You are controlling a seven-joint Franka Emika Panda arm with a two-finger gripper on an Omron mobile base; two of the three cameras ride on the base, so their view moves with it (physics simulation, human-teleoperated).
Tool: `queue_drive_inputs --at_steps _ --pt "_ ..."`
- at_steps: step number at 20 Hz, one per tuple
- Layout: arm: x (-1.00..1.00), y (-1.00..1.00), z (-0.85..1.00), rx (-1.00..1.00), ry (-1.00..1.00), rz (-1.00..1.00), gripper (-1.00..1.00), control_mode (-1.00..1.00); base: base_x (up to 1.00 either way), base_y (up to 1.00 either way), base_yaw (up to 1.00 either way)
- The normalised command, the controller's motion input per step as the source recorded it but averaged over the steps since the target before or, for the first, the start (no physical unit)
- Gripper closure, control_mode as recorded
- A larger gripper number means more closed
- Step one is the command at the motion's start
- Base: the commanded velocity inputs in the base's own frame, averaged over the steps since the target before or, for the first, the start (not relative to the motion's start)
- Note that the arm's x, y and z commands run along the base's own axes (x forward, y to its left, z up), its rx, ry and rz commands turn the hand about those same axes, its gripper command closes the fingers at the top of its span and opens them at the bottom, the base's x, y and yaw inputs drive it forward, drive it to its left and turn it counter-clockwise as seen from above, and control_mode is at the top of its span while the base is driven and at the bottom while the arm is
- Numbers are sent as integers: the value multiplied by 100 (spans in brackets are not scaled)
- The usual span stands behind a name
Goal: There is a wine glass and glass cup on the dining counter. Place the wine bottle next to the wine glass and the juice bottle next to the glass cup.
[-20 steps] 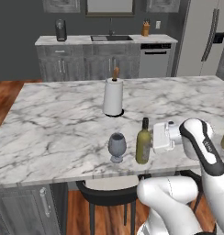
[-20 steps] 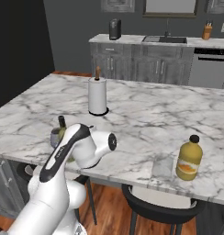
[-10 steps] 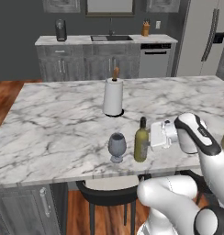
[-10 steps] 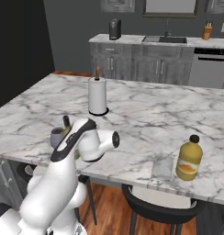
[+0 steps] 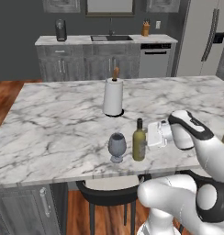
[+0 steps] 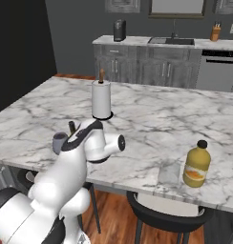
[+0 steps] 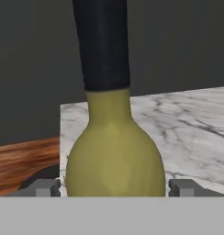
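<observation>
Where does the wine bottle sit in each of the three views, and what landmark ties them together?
Left base view: wine bottle stands right of centre on the dining counter, just right of the wine glass.
Right base view: only its dark top pokes up behind the arm, left of centre.
Hand view: its neck and shoulder loom in the centre.
Shared landmark: the paper towel roll in both base views.

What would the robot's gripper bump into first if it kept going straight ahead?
Most likely the wine glass. In the hand view the slim olive-yellow wine bottle already stands between the two dark fingertips, which sit apart on either side of it.
</observation>
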Motion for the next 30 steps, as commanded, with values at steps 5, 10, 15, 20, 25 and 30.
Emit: queue_drive_inputs --at_steps 5,10,15,20,25,30 --pt "25 2 -19 0 -1 0 100 -100 0 0 0" --pt "15 4 -23 0 -2 0 100 -100 0 0 0" --pt "18 2 -20 0 -2 0 100 -100 0 0 0" --pt "19 3 -19 0 -1 0 100 -100 0 0 0" --pt "3 15 -22 0 -5 0 100 -100 0 0 0" --pt "0 16 -24 0 -8 0 100 -100 0 0 0"
